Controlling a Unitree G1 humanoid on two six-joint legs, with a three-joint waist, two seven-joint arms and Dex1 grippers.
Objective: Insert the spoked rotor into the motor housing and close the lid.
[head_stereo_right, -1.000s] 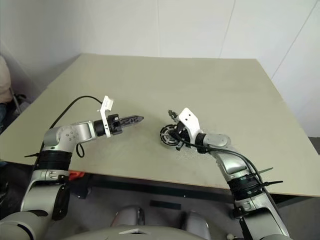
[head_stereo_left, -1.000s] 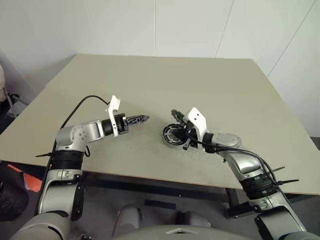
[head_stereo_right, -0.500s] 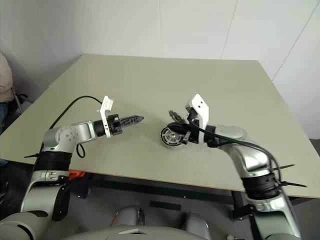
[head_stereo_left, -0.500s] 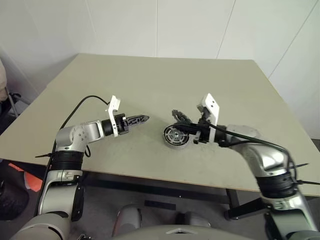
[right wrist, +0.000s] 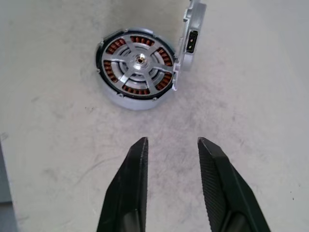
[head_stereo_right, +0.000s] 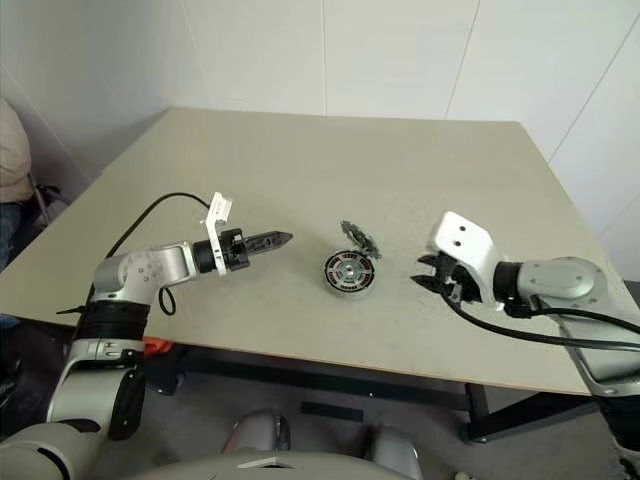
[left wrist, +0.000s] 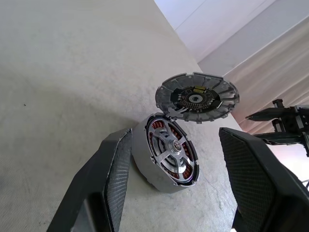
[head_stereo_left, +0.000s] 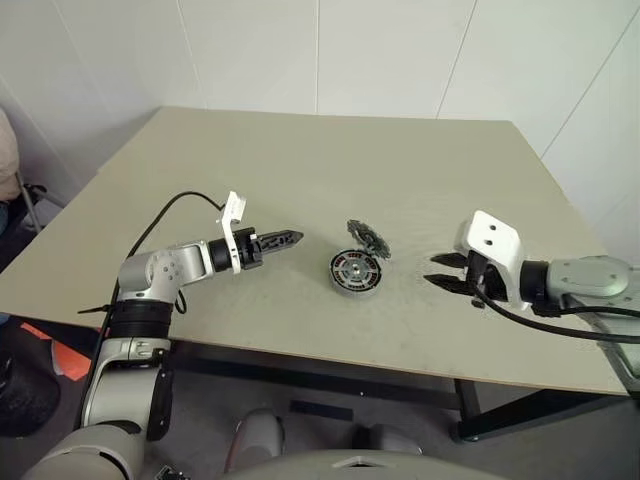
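Note:
The motor housing [right wrist: 126, 99] rests on the table, its copper windings showing around the silver spoked rotor [right wrist: 139, 60], which lies inside it. At the housing's far edge the grey ribbed lid [left wrist: 197, 96] stands tilted up, its inner side showing. My right gripper [head_stereo_left: 433, 270] hovers to the right of the housing, apart from it, open and holding nothing. To the housing's left my left gripper [head_stereo_left: 290, 239] points at it, open and empty, its fingers [left wrist: 113, 169] framing the housing without touching it.
The beige table [head_stereo_left: 300, 160] reaches back to white walls. Its front edge runs close below both arms. A black cable [head_stereo_left: 160, 215] loops from the left wrist.
My right gripper has drawn back from the housing to the right and upward and has opened, leaving the rotor in the housing. The left gripper has stayed where it was.

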